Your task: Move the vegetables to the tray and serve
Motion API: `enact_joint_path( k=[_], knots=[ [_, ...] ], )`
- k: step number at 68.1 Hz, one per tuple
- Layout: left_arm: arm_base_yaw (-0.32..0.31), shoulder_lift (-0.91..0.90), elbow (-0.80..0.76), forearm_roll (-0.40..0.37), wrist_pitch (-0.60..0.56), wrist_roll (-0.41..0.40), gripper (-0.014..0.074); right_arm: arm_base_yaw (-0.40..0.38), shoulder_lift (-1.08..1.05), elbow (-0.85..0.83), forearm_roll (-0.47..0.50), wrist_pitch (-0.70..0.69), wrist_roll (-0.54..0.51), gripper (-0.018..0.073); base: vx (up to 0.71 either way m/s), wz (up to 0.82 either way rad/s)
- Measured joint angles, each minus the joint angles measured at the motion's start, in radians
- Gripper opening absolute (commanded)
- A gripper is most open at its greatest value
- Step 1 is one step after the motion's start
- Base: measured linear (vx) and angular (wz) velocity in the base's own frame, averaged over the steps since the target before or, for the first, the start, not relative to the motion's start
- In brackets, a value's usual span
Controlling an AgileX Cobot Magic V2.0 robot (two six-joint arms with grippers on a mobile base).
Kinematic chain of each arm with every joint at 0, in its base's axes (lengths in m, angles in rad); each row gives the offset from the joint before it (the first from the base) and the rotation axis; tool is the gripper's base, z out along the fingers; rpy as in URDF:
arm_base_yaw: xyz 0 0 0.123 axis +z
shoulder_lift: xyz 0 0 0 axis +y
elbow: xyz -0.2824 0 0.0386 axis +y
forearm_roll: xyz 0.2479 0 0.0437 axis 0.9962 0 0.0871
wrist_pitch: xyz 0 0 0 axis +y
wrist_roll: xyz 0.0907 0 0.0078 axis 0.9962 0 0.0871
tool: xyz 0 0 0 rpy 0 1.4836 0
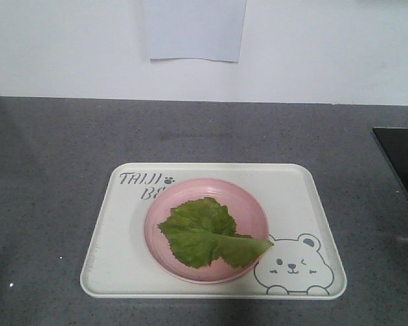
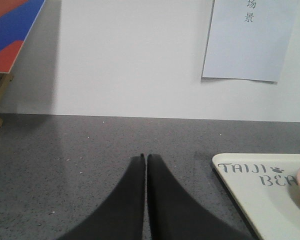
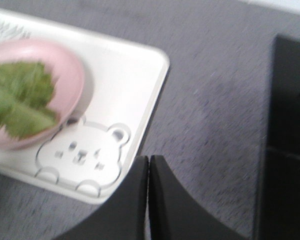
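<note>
Front view: the lettuce leaf (image 1: 209, 233) lay flat in the pink plate (image 1: 251, 204), and the plate stood on the tray (image 1: 299, 197), which rested on the grey counter (image 1: 54, 149). Neither arm appeared in this view.

Left wrist view: the left gripper (image 2: 145, 157) had its fingers pressed together, holding nothing, low over bare counter. The tray's lettered corner (image 2: 250, 175) lay ahead and to the right of the fingertips, apart from them.

Right wrist view: the right gripper (image 3: 148, 159) was likewise closed and empty. The tray's bear-face corner (image 3: 82, 155) lay just left of the fingertips; the leaf (image 3: 20, 97) sat farther left and ahead, in the plate. A dark panel (image 3: 285, 140) lay to the right. The picture was blurred.

Hazards, as judged: with both grippers closed, a grasp on the tray rim would fail unless the fingers opened first. An uneven two-sided lift could tilt the tray, letting the plate slide. A closed fingertip could push the tray sideways on contact.
</note>
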Motion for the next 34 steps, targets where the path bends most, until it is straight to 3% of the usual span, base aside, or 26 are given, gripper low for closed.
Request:
enact_joint_path(
  k=[19, 34],
  knots=[
    [0.000, 0.000, 0.000, 0.000, 0.000, 0.000, -0.0006, 0.000, -0.118, 0.000, -0.194, -0.112, 0.262, -0.0006, 0.00, 0.00],
    [0.000, 0.000, 0.000, 0.000, -0.002, 0.000, -0.0006, 0.000, -0.232, 0.142, -0.283, -0.282, 0.294, -0.0004, 0.00, 0.00]
  ],
)
